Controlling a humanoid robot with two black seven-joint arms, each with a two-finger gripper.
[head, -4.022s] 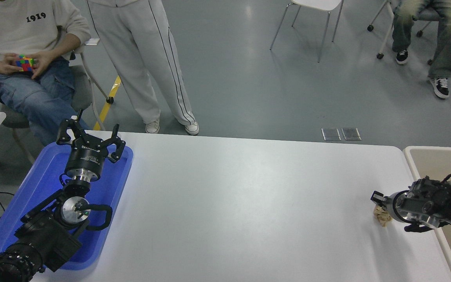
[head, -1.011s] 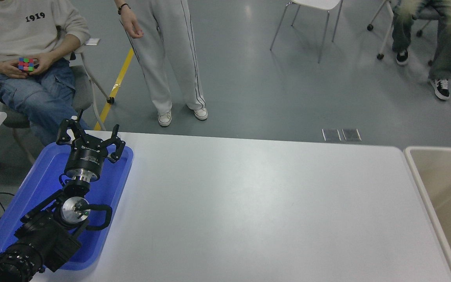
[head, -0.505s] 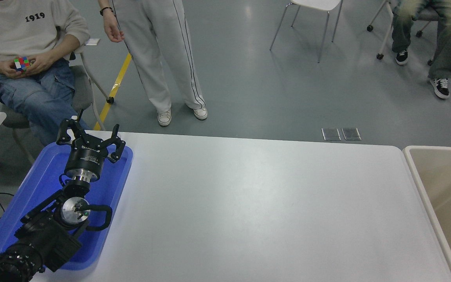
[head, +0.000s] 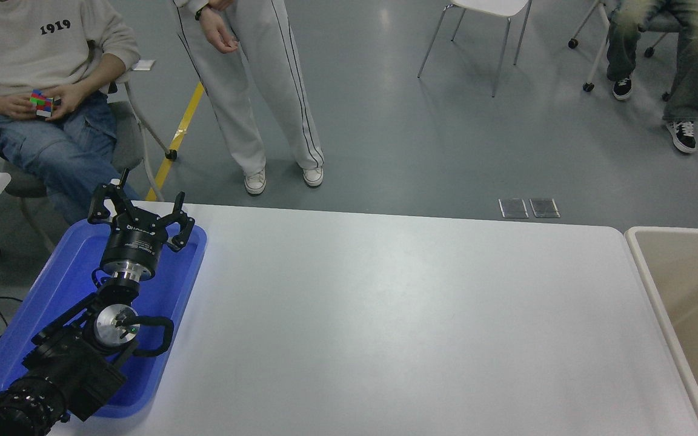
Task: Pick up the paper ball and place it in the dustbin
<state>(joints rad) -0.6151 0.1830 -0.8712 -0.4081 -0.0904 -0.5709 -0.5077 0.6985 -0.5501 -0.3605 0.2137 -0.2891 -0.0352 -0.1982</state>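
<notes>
Left black gripper [head: 140, 210] spread wide above the flat bright blue plastic tray [head: 70, 284] at near left, big beige plastic dustbin [head: 658, 303] at far right edge.

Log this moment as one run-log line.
left gripper: open, parked over blue tray | right arm: not in view | paper ball: not visible | dustbin: right table edge | table
</notes>
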